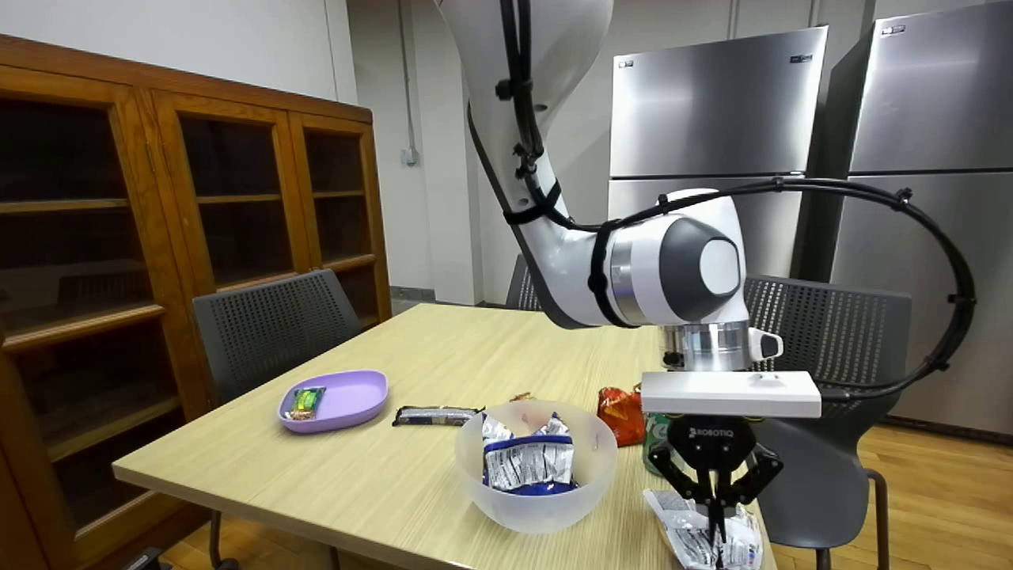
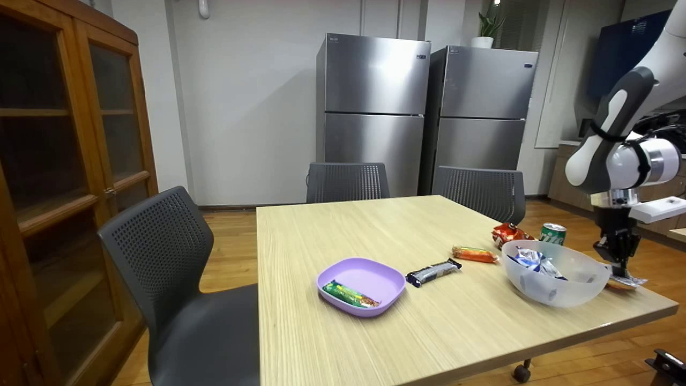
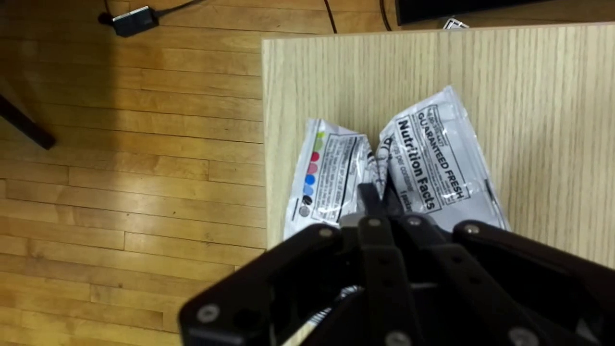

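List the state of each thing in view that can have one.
White bag: pinched, creased at the middle
Jaws: shut on the white bag
Bowl: upright, holding snack packets
Purple plate: upright, holding a green packet
Dark-wrapped bar: lying flat
Orange packet: lying flat
Red bag: sealed or open, cannot tell
Green can: upright
Cabinet: doors shut
Refrigerators: doors shut

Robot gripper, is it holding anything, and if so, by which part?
Yes: the gripper pinches the snack bag by a fold near the middle of its printed white side.
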